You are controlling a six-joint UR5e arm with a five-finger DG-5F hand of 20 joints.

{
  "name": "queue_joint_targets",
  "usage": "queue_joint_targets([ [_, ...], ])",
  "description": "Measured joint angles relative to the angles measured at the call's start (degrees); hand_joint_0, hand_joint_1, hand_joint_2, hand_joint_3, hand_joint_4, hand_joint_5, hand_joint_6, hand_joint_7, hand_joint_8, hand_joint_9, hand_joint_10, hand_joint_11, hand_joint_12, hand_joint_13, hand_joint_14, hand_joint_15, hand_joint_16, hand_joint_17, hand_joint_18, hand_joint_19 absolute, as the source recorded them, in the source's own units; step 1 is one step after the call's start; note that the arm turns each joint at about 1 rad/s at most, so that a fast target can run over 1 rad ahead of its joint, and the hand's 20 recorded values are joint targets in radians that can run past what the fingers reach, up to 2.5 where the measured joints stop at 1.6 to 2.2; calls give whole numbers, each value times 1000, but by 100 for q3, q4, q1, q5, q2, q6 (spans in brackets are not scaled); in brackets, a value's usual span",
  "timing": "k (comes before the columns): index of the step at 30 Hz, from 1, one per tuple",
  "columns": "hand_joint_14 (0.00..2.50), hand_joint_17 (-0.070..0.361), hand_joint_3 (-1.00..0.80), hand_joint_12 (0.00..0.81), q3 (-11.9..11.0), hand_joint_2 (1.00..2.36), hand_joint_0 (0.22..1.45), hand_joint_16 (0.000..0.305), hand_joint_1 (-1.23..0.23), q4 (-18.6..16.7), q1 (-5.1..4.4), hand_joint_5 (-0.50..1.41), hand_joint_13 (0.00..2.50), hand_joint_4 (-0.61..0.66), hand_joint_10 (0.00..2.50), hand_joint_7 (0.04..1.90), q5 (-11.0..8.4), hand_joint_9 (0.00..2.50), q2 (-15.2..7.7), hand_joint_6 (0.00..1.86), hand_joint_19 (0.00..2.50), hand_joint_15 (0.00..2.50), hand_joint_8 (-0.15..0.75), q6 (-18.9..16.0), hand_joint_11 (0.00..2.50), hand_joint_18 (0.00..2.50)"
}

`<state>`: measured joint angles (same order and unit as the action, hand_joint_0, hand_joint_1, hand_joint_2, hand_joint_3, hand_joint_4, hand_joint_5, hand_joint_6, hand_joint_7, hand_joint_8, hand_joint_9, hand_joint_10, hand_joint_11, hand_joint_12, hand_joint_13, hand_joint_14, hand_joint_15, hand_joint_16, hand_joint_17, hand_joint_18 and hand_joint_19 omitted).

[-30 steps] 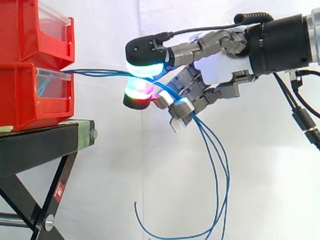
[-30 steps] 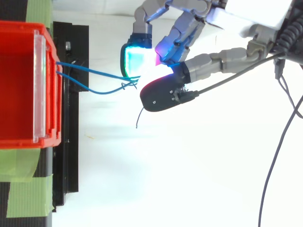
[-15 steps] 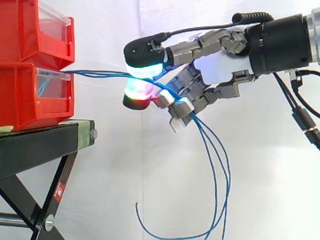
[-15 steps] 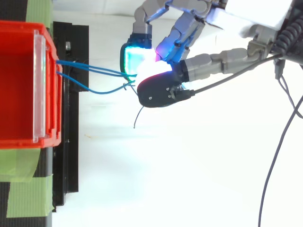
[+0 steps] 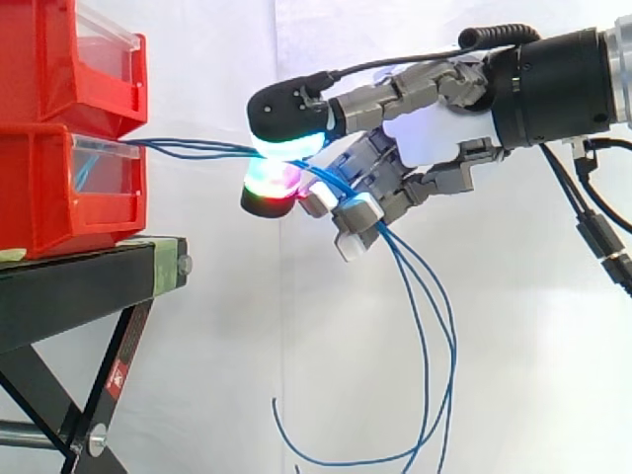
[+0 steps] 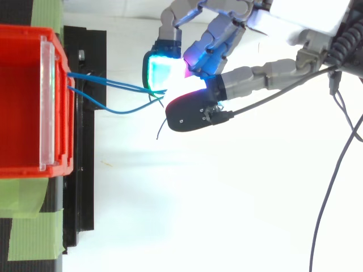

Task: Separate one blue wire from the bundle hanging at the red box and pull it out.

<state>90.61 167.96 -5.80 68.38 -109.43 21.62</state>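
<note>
Several thin blue wires point(image 5: 197, 148) run level from the lower red box point(image 5: 69, 188) to my hand point(image 5: 425, 133), then hang in long loops point(image 5: 434, 375) below it. In the top view the blue wires point(image 6: 108, 85) leave the red box point(image 6: 25, 102) and meet between my glowing fingertips point(image 6: 161, 71). My hand point(image 6: 227, 31) comes in from the right, its thumb and fingers curled and pinching the wires just right of the box.
A second red box point(image 5: 69, 59) is stacked on the lower one, both on a black stand point(image 5: 89, 286) with green tape point(image 6: 28, 238). A white curtain hangs behind. The wires' loose ends dangle right of the stand's legs.
The thumb pad still holds the wires against the finger pads. The hanging loops and free ends have swung slightly. The arm has barely moved.
</note>
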Motion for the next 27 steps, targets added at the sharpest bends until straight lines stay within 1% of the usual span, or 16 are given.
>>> queue_joint_targets([
  [10, 27, 136, -242, 430, 0, 1019, 684, 60, -992, 0, 0, -263, 1178, 225, 14, 1012, 0, 859, 0, 942, 625, 1205, 342, 0, 1264, 945],
  [12, 27, 136, -269, 433, 0, 1018, 663, 60, -980, 0, 0, -262, 1179, 220, 15, 998, 0, 871, 0, 942, 641, 1205, 341, 0, 1257, 942],
  [15, 26, 133, -275, 431, 0, 1017, 642, 59, -897, 0, 0, -243, 1217, 204, 15, 983, 0, 978, 0, 939, 670, 1213, 347, 0, 1271, 939],
  [18, 25, 132, -184, 430, 0, 1022, 627, 59, -818, 0, 0, -226, 1247, 178, 15, 1042, 0, 1069, 0, 938, 698, 1215, 348, 0, 1263, 937],
  [19, 23, 135, -112, 441, 0, 1021, 609, 60, -761, 0, 0, -219, 1267, 171, 14, 1037, 0, 1107, -1, 939, 719, 1229, 357, 0, 1272, 951],
  [20, 18, 152, -74, 485, 0, 1012, 601, 68, -713, 0, 0, -205, 1320, 192, 12, 998, 0, 1189, -2, 941, 703, 1211, 400, 0, 1277, 1036],
  [21, 21, 153, -72, 491, 0, 1011, 600, 68, -710, -1, 0, -203, 1324, 194, 11, 999, 0, 1190, -1, 940, 703, 1209, 403, 0, 1278, 1042],
  [22, 17, 164, -58, 519, 0, 1004, 598, 73, -693, -2, 0, -196, 1359, 199, 12, 998, 0, 1226, -1, 940, 698, 1209, 430, 0, 1277, 1091],
  [24, 17, 166, -48, 530, 0, 1000, 598, 74, -687, -4, 0, -192, 1367, 193, 9, 1002, 0, 1249, -3, 939, 702, 1210, 441, 0, 1273, 1108],
  [25, 16, 168, -52, 535, 0, 1012, 595, 75, -684, -4, 0, -191, 1371, 193, 9, 1006, 0, 1253, -3, 939, 697, 1196, 438, 0, 1280, 1113],
  [26, 16, 169, -60, 539, 0, 1073, 580, 75, -671, -4, 0, -189, 1377, 188, 10, 1013, 0, 1261, -4, 939, 694, 1205, 441, 0, 1264, 1118],
  [27, 17, 169, -56, 540, 0, 1073, 579, 75, -670, -5, 0, -188, 1379, 186, 9, 1016, 0, 1262, -4, 939, 695, 1208, 444, 0, 1269, 1119],
])
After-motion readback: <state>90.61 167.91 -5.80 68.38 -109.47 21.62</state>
